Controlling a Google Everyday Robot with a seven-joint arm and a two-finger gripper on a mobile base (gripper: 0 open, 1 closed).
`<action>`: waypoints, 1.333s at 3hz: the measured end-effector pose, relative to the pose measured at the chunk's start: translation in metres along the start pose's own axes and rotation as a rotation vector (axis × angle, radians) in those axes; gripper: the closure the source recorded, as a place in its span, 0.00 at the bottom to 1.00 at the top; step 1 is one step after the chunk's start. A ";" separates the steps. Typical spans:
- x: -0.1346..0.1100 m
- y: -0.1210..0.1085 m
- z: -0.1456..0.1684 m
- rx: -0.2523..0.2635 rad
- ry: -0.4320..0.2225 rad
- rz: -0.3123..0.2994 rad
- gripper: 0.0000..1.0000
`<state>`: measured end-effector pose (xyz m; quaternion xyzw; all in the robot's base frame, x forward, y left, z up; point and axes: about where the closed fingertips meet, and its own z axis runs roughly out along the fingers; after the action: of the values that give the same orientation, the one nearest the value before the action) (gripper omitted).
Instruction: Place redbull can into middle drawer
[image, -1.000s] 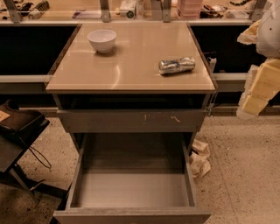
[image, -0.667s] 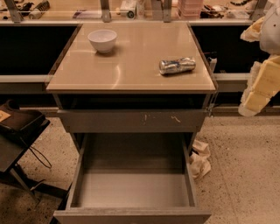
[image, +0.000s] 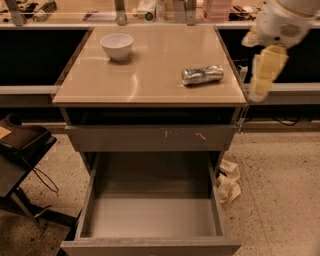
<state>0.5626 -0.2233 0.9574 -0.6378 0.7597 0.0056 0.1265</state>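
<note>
The redbull can (image: 202, 75) lies on its side on the tan counter top (image: 150, 75), near the right edge. The middle drawer (image: 152, 215) is pulled out wide below, its grey floor bare. Above it is a shut grey drawer front with pale scratch marks (image: 150, 137). My gripper (image: 263, 75) hangs in the air just off the counter's right edge, to the right of the can and a little above its level, apart from it and holding nothing that I can see.
A white bowl (image: 117, 46) stands at the counter's back left. Crumpled paper (image: 228, 181) lies on the floor to the right of the drawer. A dark chair or stand (image: 22, 150) is at the left. Clutter lines the shelf behind.
My gripper has moved left and slightly down, closer to the counter's right edge and the can. The can, bowl and drawer have not moved.
</note>
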 end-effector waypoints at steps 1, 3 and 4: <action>-0.040 -0.057 0.042 -0.046 -0.048 -0.039 0.00; -0.046 -0.094 0.059 0.015 -0.078 -0.015 0.00; -0.060 -0.122 0.042 0.122 -0.022 -0.096 0.00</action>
<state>0.6979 -0.1813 0.9472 -0.6646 0.7257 -0.0397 0.1734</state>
